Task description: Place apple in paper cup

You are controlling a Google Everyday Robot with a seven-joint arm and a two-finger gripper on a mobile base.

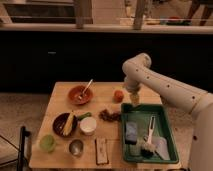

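The apple (118,95) is a small red-orange fruit on the wooden table (107,145), right of centre near the back. My gripper (134,98) hangs down from the white arm just to the right of the apple. The paper cup (88,125) is a short white cup standing near the middle of the table, in front and to the left of the apple.
An orange-red bowl with a spoon (80,94) sits back left. A dark reddish lumpy cluster (108,116) lies between apple and cup. A dark bowl (66,124), green cup (48,143), metal cup (76,147) and green tray (148,133) with tools are also there.
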